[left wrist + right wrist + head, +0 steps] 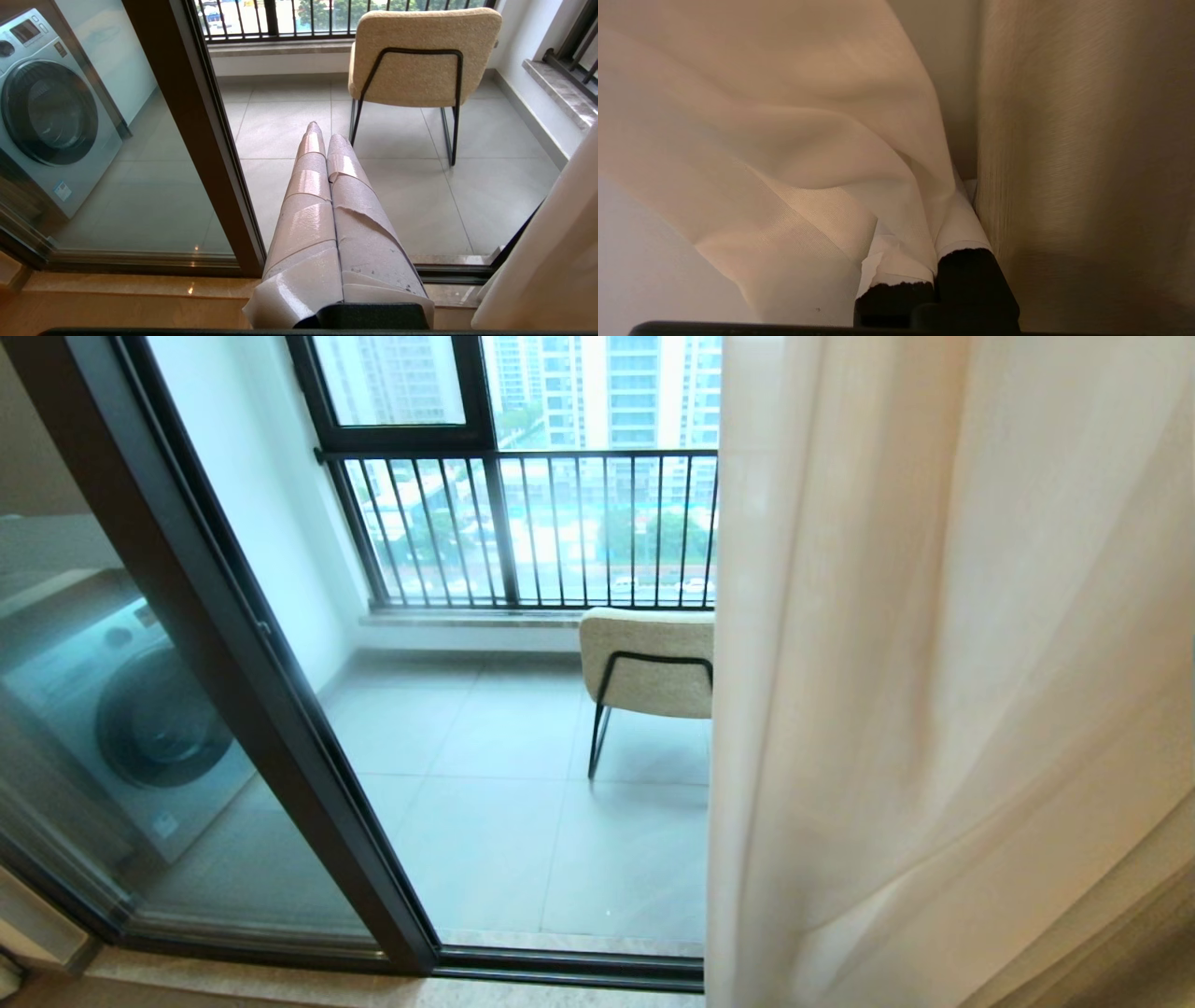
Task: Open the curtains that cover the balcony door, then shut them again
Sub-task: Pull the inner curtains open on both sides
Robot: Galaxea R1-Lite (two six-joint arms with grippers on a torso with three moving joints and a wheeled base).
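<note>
The right claw (943,210) has its two taped fingers (959,228) pressed together, and a fold of the curtains (934,663) is pinched between them; the sheer fabric runs out from the fingertips and spreads over most of the right wrist view, so the cloth lies directly on and in front of this claw; just beside the claw, on its other side, hangs a thicker brownish drape (1083,163), and I cannot tell if it touches the fingers. The left claw (322,135) is also closed, its taped fingers (303,219) lying flat against each other with nothing between them; it points toward the balcony door (308,784) and holds nothing. Relative to the balcony door, the curtains are gathered at its right side and cover that part, while the left and middle glass stays uncovered; the dark frame post of the door stands left of the curtain edge. Through the door glass a beige chair (649,663) with black legs stands on the tiled balcony floor, near the curtain edge; behind it is the black railing (523,523); left of the door post a washing machine (46,112) shows, with a small label on its front that is too small to read.
</note>
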